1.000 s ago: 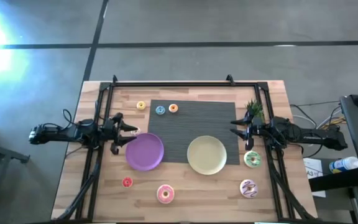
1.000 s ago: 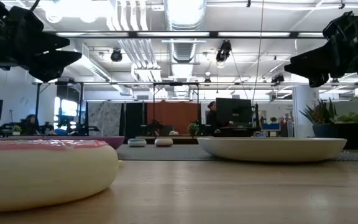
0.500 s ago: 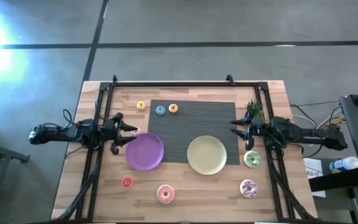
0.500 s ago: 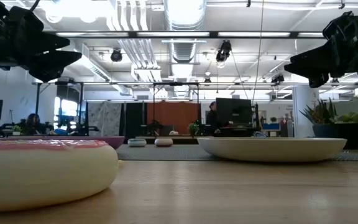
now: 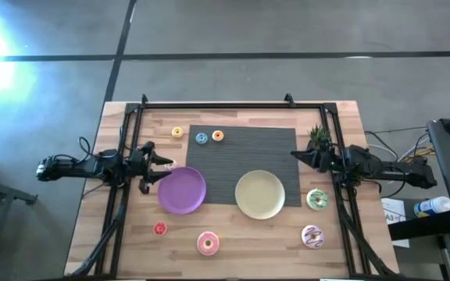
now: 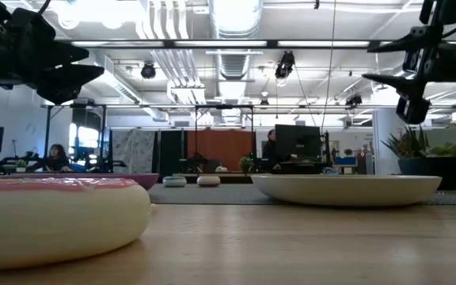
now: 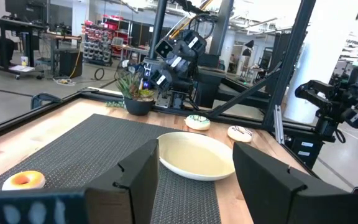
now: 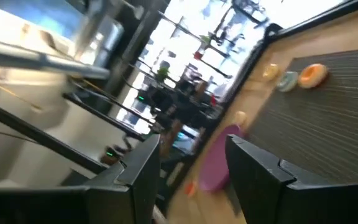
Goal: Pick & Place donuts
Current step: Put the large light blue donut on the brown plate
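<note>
The high view shows the donuts lying flat on the table: yellow [image 5: 177, 132] on the wood, blue [image 5: 201, 138] and orange [image 5: 218, 136] on the mat's far edge, red [image 5: 159, 229] and pink [image 5: 207, 243] near the front, green [image 5: 316, 200] and white streaked [image 5: 312, 236] on the right. My left gripper [image 5: 165, 168] hovers open at the purple plate's [image 5: 182, 190] left rim. My right gripper [image 5: 294, 155] hovers open above the mat's right edge, far side of the green donut. In the left wrist view the open fingers [image 7: 197, 167] frame the pale-yellow plate [image 7: 197, 155].
A dark ribbed mat [image 5: 244, 152] covers the table's middle, with the pale-yellow plate [image 5: 259, 194] on its near right part. A small potted plant [image 5: 319, 139] stands just beyond my right gripper. A black frame rail [image 5: 233, 105] runs along the far edge and both sides.
My right gripper has rolled about its own long axis and shifted slightly toward the far edge; in the low view its two fingers now stand one above the other. The left arm and the donuts have kept still.
</note>
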